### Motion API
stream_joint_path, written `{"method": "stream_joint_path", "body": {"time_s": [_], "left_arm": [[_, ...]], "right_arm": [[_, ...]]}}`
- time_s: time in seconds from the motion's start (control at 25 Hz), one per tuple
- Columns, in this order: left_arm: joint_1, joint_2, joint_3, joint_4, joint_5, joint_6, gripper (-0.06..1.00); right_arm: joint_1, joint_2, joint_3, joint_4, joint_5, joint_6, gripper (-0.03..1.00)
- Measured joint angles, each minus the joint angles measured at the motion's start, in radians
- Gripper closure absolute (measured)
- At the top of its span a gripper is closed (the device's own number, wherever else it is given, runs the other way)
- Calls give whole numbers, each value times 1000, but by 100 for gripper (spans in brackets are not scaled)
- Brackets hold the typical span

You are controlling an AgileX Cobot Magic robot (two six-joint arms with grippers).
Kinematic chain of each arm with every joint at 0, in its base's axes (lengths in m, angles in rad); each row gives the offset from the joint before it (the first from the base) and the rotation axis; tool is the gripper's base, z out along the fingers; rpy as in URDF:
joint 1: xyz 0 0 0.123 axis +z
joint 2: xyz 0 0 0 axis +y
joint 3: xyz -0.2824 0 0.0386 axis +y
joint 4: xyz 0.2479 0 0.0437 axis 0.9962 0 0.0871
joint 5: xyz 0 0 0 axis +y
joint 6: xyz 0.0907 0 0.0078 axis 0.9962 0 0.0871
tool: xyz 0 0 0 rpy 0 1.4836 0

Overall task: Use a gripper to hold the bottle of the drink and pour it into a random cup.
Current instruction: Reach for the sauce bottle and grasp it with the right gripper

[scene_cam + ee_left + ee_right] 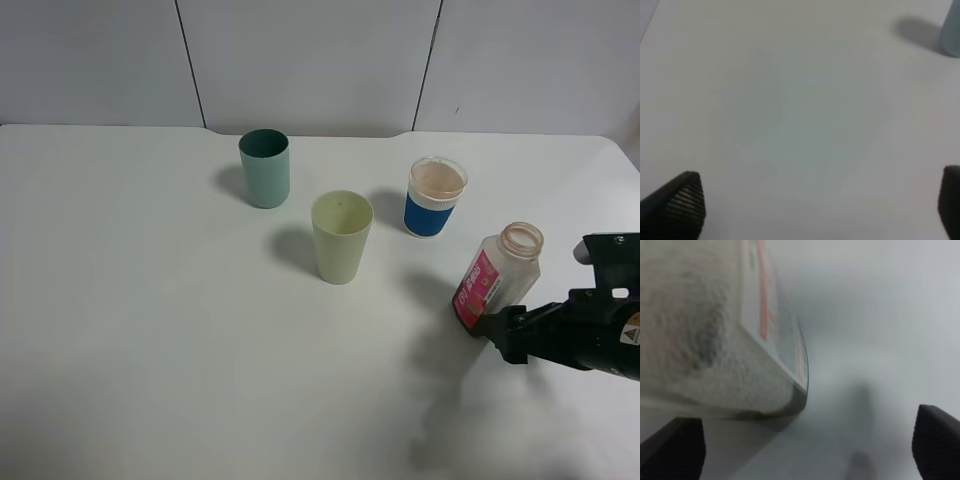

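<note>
My right gripper (503, 338) spread at bottle (497, 275) base | blue cup (435, 198) behind, yellow-green cup (341, 237) left | wrist view: bottle nearer one jaw

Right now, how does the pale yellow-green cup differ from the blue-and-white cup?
The pale yellow-green cup is plain, one colour; the blue-and-white cup has a blue body, white band and clear rim. The blue-and-white cup stands nearer the bottle than the pale yellow-green cup. Both stand upright.

Bottle of the drink (497, 275): translucent whitish plastic, pink-red label, wide neck uncapped. It stands at the right of the exterior high view, apparently leaning slightly.
Right gripper (505, 338): black, jaws spread wide, just beside the bottle's base.
Cup (342, 238): pale yellow-green tumbler, upright, well apart from the bottle.
</note>
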Motion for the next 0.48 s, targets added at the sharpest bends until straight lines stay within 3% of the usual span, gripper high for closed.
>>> {"method": "stream_joint_path", "body": {"time_s": [0.48], "left_arm": [[0, 0, 0, 0, 0, 0, 2]], "right_arm": [[0, 0, 0, -18, -157, -61, 16]]}}
